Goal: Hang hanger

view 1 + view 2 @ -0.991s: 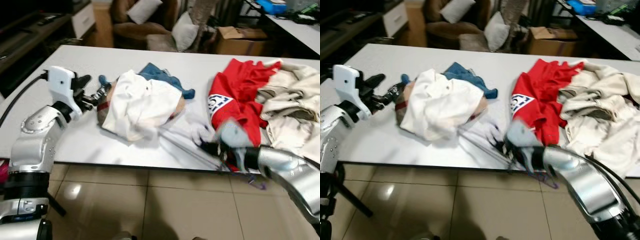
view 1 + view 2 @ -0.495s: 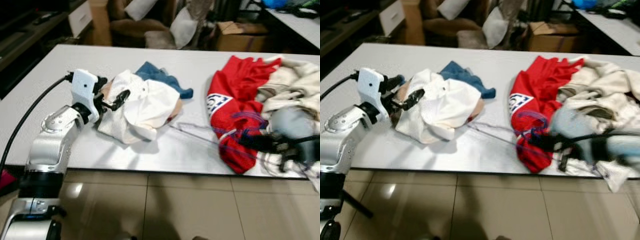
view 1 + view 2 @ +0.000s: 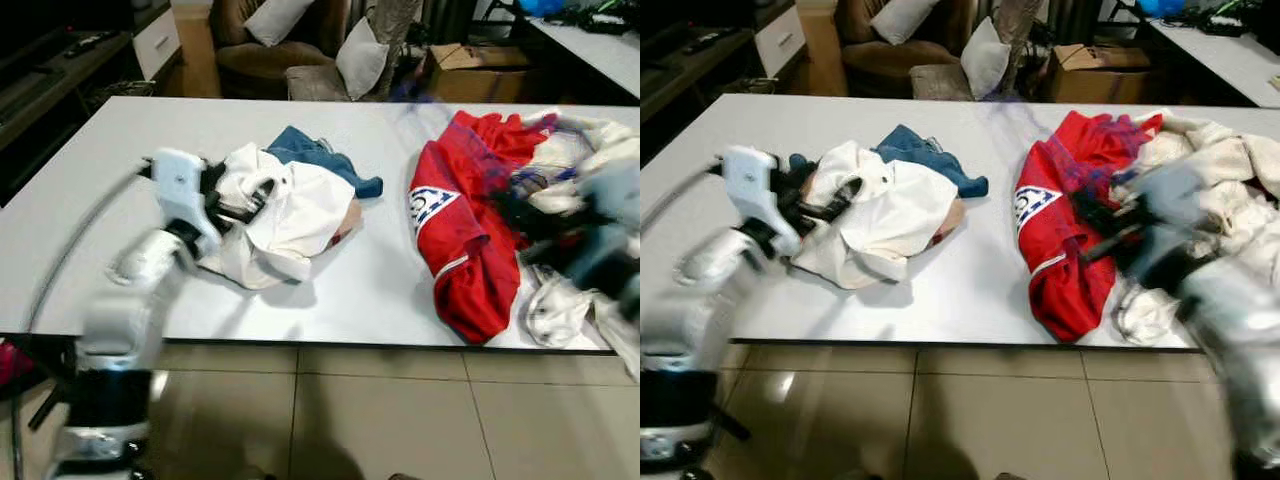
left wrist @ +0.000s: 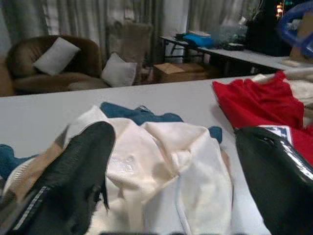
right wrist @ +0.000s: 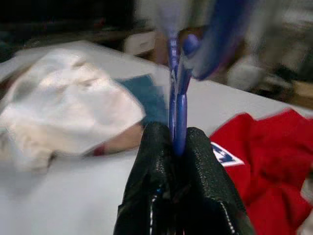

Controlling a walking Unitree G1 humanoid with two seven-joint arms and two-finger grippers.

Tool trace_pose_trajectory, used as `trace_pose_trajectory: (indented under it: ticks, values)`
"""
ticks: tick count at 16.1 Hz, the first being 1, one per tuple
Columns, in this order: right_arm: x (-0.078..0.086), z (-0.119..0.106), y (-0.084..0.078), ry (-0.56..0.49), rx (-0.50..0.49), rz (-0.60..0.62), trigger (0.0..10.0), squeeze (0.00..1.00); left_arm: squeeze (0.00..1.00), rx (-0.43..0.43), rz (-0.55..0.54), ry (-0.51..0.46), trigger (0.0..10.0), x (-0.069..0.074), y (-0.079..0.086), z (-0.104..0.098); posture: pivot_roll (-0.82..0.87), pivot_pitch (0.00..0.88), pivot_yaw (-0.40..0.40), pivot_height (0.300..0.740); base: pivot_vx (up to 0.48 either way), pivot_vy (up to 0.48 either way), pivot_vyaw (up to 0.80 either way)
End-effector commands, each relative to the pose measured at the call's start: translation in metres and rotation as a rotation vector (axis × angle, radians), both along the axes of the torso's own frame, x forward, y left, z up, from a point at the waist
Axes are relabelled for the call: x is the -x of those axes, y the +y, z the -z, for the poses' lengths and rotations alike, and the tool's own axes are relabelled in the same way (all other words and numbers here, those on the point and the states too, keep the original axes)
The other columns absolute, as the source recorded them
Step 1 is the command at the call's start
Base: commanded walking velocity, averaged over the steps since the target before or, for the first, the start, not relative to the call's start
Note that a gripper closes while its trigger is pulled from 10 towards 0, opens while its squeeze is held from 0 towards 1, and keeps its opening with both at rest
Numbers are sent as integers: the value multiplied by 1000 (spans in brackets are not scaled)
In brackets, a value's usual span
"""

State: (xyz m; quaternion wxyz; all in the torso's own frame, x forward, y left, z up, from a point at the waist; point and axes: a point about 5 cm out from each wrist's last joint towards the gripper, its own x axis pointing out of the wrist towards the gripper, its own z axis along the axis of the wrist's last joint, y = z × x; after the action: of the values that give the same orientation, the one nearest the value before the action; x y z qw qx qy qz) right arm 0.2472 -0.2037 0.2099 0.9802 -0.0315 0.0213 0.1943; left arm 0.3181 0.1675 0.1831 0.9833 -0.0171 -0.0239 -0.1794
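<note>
The right gripper [image 5: 177, 147] pinches a blue hanger [image 5: 177, 105] tight between its fingers, lifted above the red shirt [image 3: 462, 250] on the white table [image 3: 380, 290] — blurred in the head views. The left gripper [image 4: 171, 161], fingers spread wide, sits at the white garment [image 3: 285, 215] — well left of that shirt.

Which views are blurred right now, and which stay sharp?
Eye views: both arms motion-smeared, the white garment and table sharp. Left wrist view: clear. Right wrist view: blue hanger and background smeared, right tool fairly crisp.
</note>
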Motion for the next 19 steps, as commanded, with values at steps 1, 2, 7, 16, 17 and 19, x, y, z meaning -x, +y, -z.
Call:
trace_pose_trajectory:
  ticks: [1,2,7,16,17,19]
  values:
    - [-2,15,20,-2,-80,113,10000,0,0,6,-62,-12,10000,2,-9,2,-173,0,27,740,0,-300,0]
    - [-4,22,24,1,-113,155,10000,0,0,-9,-64,-2,10000,4,-14,6,-165,0,19,740,0,-480,0]
    - [-5,20,27,-40,-165,277,10000,0,0,-77,-44,27,10000,16,-21,23,-178,0,5,740,0,-467,0]
    - [12,33,25,-24,-43,220,10000,0,0,-19,-19,42,10000,14,-37,24,-211,9,28,740,0,-330,0]
    - [15,39,27,-5,-39,213,10000,0,0,-42,0,33,10000,16,-36,27,-211,9,28,740,0,480,0]
    - [16,44,30,13,-57,198,10000,0,0,-55,-17,40,10000,17,-32,30,-200,5,19,740,0,480,-400]
